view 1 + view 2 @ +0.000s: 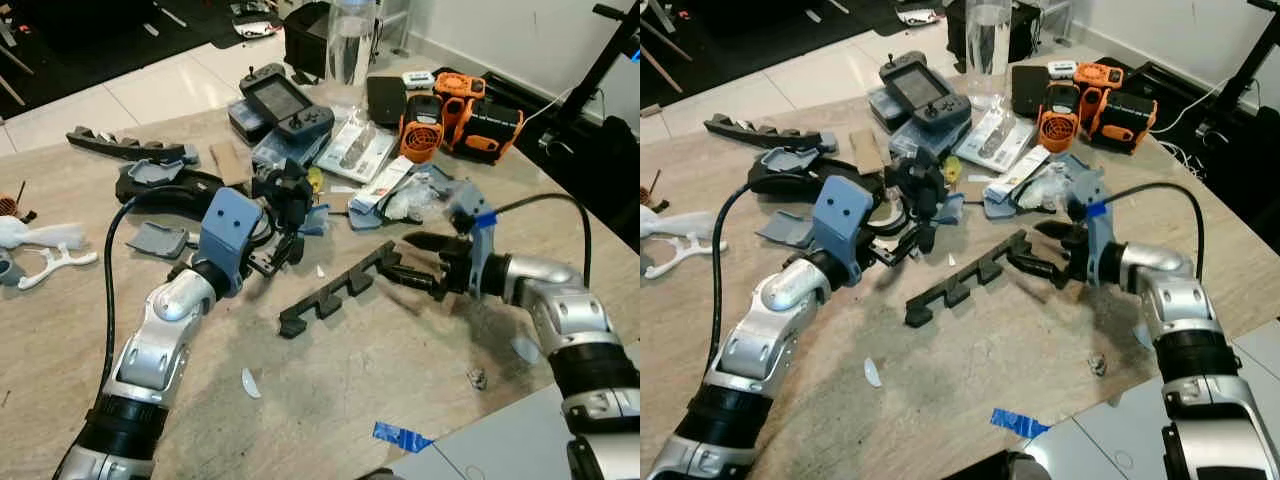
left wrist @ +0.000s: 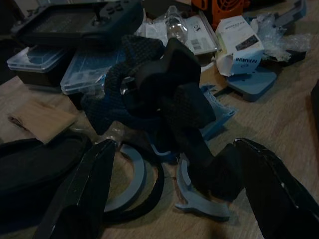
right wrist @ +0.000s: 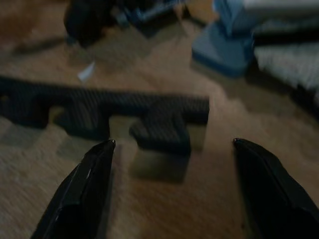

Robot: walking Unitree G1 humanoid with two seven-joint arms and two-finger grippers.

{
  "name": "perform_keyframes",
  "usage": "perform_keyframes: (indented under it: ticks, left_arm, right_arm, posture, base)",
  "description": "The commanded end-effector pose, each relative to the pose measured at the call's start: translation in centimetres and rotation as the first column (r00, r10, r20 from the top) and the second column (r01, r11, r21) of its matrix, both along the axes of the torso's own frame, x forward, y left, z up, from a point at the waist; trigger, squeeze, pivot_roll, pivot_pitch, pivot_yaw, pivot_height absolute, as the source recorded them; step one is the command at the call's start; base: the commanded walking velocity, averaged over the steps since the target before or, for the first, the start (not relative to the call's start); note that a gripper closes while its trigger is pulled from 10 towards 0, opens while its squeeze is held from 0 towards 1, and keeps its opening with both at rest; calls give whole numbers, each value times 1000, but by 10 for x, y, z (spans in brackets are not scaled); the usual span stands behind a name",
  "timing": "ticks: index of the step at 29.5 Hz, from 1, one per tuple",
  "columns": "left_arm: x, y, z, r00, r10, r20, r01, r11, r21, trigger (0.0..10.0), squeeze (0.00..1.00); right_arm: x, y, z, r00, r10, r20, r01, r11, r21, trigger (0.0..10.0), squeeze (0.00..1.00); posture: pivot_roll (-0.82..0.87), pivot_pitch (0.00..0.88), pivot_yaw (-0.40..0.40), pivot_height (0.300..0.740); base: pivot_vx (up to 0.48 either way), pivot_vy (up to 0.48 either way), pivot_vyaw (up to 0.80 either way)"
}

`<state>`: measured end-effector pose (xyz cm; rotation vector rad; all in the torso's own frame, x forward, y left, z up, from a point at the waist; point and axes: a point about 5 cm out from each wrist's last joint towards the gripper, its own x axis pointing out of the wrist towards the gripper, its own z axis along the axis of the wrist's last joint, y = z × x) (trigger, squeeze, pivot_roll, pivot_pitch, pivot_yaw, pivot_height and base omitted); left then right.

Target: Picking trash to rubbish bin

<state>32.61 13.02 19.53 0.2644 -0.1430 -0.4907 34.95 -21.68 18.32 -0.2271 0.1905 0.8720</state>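
The table [image 1: 330, 390] is crowded with clutter, and both arms are out over it. The right gripper [image 1: 418, 262] sits low at the right end of a long black notched bar [image 1: 335, 295] lying near the middle of the table. Its 2 fingers are spread wide and hold nothing, and the right wrist view shows the bar's end [image 3: 169, 124] lying just ahead of the tips, between them but not yet inside.

The left gripper [image 1: 285, 240] is further left and a little farther off, its fingers also wide open and empty, pointed at a lumpy black printed part [image 2: 159, 89] that rests among grey rings and blue scraps.

The bar looks to me like the piece being picked up. To do it well, I'd slide the right gripper forward until the end block sits fully between the fingers, then close across the narrow thickness, not on a notch. Held at 1 end, such a long piece will probably droop and may swing into the white box [image 1: 380, 185] and plastic wrap [image 1: 410, 200] beyond, so a slow lift is wise.

I can't see a rubbish bin from here.
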Motion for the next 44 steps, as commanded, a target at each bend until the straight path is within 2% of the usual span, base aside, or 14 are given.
perform_keyframes:
  ticks: [1, 8, 13, 14, 15, 16, 38, 41, 44]
  left_arm:
    - [0, 2, -4, 1000, 7, -7, -7, 1000, 4, 10000, 0]
    - [0, 3, -2, 1000, 13, 0, -13, 1000, 1, 10000, 0]
    - [1, 4, -3, 1000, 12, -3, -12, 1000, 5, 10000, 0]
    - [1, 4, -3, 1000, 12, -3, -12, 1000, 6, 10000, 0]
    - [1, 4, -3, 1000, 12, -2, -12, 1000, 7, 10000, 0]
    - [1, 4, -3, 1000, 12, -2, -12, 1000, 7, 10000, 0]
    - [2, 4, -5, 1000, 13, -3, -13, 1000, 10, 10000, 0]
    - [2, 4, -4, 1000, 13, -2, -13, 1000, 11, 10000, 0]
    - [2, 5, -4, 1000, 13, 0, -13, 1000, 14, 10000, 0]
  right_arm:
    - [-2, -4, -13, 999, -6, -38, 6, 1000, -9, 10000, 0]
    - [4, 3, -11, 999, -41, -16, 42, 998, 49, 10000, 0]
    - [6, 5, -16, 998, -53, -38, 55, 996, 65, 10000, 0]
    - [5, 5, -19, 998, -47, -50, 50, 997, 62, 8745, 0]
    - [4, 5, -22, 997, -45, -67, 49, 997, 63, 2235, 0]
    - [4, 5, -23, 997, -45, -67, 49, 997, 64, 0, 0]
    - [8, 7, -24, 998, -53, -34, 55, 996, 73, 0, 0]
    - [8, 10, -22, 999, -36, -30, 39, 996, 85, 0, 0]
    - [5, 19, -17, 999, 27, -24, -25, 993, 114, 0, 0]
  posture:
    - [-10, 203, 60, 740]
    - [-9, 204, 61, 740]
    - [-7, 206, 64, 740]
    - [-5, 209, 67, 740]
    - [-5, 209, 67, 740]
    - [-5, 209, 67, 740]
    - [-3, 215, 71, 740]
    - [-3, 215, 71, 740]
    - [0, 214, 68, 740]
  base:
    - [0, 0, 0]
    - [0, 0, 0]
    - [0, 0, 0]
    - [0, 0, 0]
    - [0, 0, 0]
    - [0, 0, 0]
    - [0, 0, 0]
    - [0, 0, 0]
    - [0, 0, 0]
